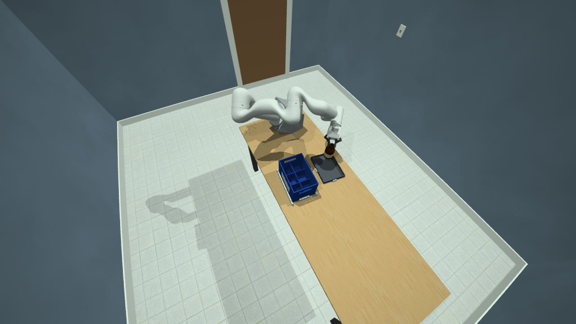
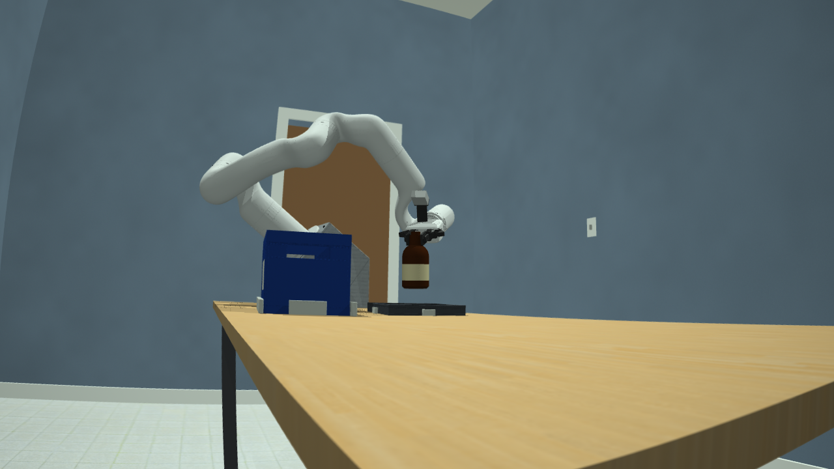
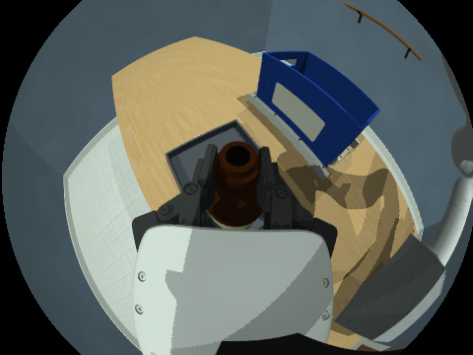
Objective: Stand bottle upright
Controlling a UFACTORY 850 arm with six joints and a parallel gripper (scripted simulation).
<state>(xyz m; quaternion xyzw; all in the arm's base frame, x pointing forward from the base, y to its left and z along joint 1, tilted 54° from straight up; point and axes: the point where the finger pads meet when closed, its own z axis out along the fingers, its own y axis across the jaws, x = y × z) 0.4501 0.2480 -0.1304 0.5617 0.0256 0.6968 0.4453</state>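
Note:
A brown bottle [image 1: 329,151] [image 2: 416,256] [image 3: 237,189] with a cream label hangs upright in the air, its base a little above the dark tray [image 1: 334,178] [image 2: 417,311] [image 3: 202,135]. My gripper [image 1: 331,143] [image 2: 416,236] [image 3: 237,158] is shut on the bottle's neck, one finger on each side. The tray lies level on the table, and the bottle is over its end nearer the robot's base. The blue crate [image 1: 309,192] [image 2: 309,279] [image 3: 340,132] stands level beside the tray.
The wooden table [image 1: 362,241] [image 2: 524,361] [image 3: 163,89] carries everything. Light grey stops [image 1: 284,187] [image 2: 307,307] [image 3: 288,135] sit around the crate's foot. The crate's walls rise well above the tray's low rim. The robot's base stands at the table's far end.

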